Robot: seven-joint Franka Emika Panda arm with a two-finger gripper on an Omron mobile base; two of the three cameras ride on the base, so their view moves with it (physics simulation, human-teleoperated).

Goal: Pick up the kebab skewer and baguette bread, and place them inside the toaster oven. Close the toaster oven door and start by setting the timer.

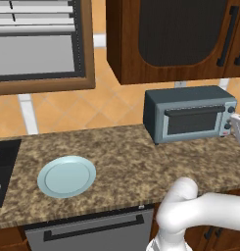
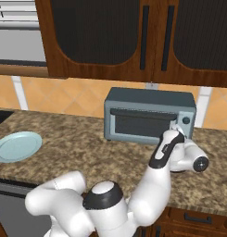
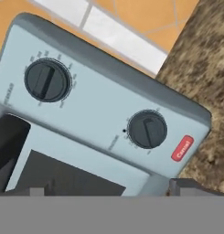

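Close up, the hand view shows the toaster oven's light control panel (image 3: 99, 109) with two dark ribbed knobs, the upper knob (image 3: 47, 81) and the lower knob (image 3: 147, 130), and a red Cancel button (image 3: 182, 148) beside the lower knob; the finger tips barely rise at the bottom edge, so I cannot tell the jaw width. From the base, the gripper (image 2: 176, 128) sits at that panel, on the boxy blue-grey toaster oven (image 1: 187, 113), whose dark glass toaster oven door (image 2: 140, 124) is shut. Left of the oven, speckled granite counter (image 1: 126, 162) lies open out to a round pale-blue plate (image 1: 66, 176).
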